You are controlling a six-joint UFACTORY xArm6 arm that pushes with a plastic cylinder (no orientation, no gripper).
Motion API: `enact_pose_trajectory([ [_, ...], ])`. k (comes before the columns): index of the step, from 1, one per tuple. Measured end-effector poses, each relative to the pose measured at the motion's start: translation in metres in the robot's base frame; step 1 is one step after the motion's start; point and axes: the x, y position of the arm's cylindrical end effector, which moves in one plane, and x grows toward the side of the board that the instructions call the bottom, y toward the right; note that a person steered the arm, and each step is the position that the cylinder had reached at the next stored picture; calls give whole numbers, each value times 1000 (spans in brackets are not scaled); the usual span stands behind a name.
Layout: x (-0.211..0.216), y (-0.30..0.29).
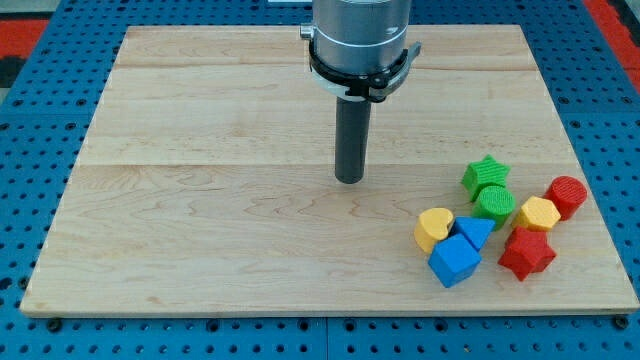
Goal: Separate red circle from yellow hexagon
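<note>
The red circle [567, 195] lies near the board's right edge, touching the yellow hexagon [538, 214] just to its lower left. My tip [349, 179] rests on the board near the centre, well to the left of both blocks and apart from every block. The rod hangs straight down from the grey arm at the view's top.
A cluster sits at the lower right: a green star [486, 174], a green circle [494, 203], a yellow heart [433, 228], a blue triangle [474, 232], a blue cube [455, 261] and a red star [527, 253]. The wooden board [200, 200] lies on a blue pegboard.
</note>
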Motion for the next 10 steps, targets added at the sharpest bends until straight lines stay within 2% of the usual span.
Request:
enact_pose_trajectory([
  [1, -5, 1],
  [2, -57, 21],
  [3, -62, 119],
  [4, -38, 249],
  [5, 15, 316],
  [6, 34, 316],
  [9, 44, 288],
  [10, 52, 299],
])
